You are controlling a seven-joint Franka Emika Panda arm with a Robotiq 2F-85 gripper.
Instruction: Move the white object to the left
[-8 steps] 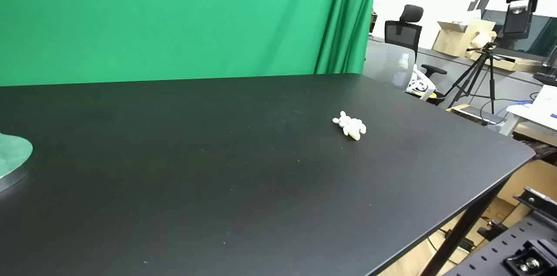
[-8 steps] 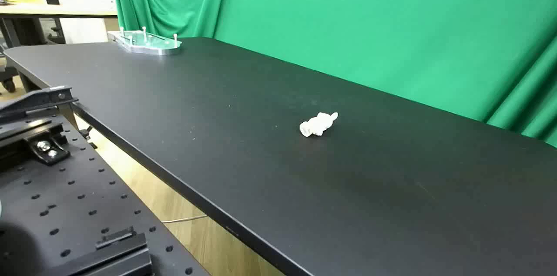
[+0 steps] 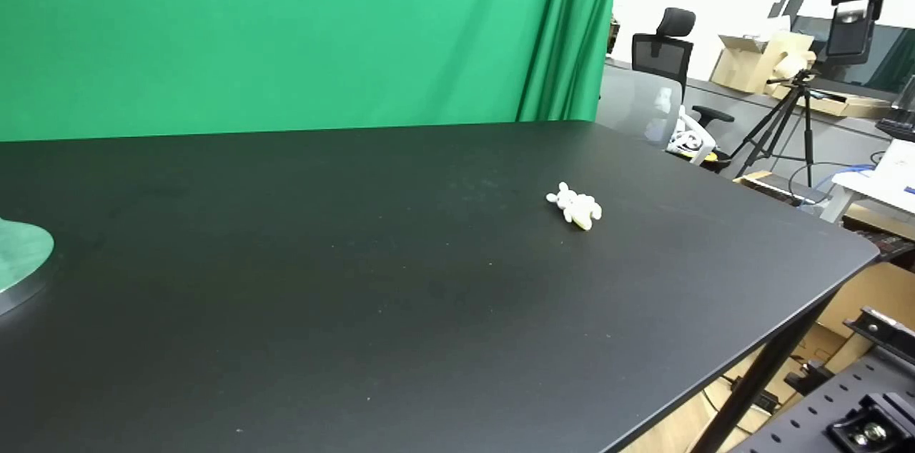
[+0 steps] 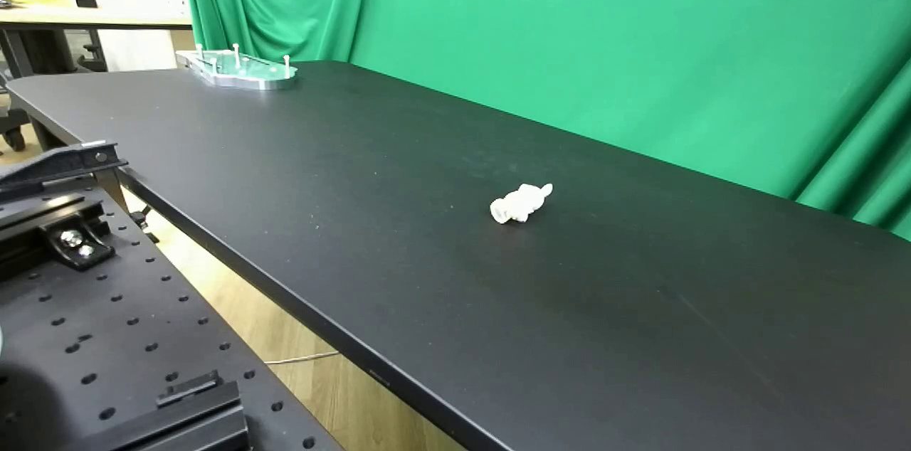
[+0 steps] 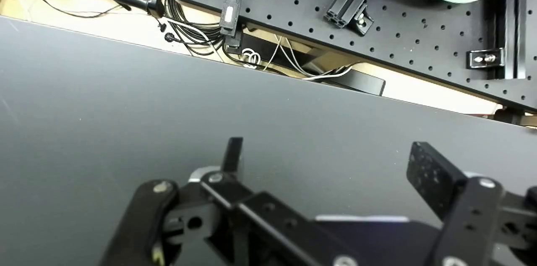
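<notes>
The white object [image 3: 575, 207] is a small lumpy figure lying on the black table, toward its right side in an exterior view. It also lies near the middle of the table in an exterior view [image 4: 520, 204]. Nothing touches it. My gripper [image 5: 327, 142] shows in the wrist view with its two black fingers wide apart and nothing between them. It hangs above the bare table surface, facing the table edge and the mounting plate. The white object is out of the wrist view. I can make out the gripper in only one exterior view.
The table [image 3: 300, 339] ends at a green curtain [image 4: 605, 38]. A clear plate with pegs [image 4: 245, 71] stands at the far left end. A perforated mounting plate [image 4: 121, 358] lies beyond a gap. My dark gripper [image 3: 854, 3] hangs at the top right.
</notes>
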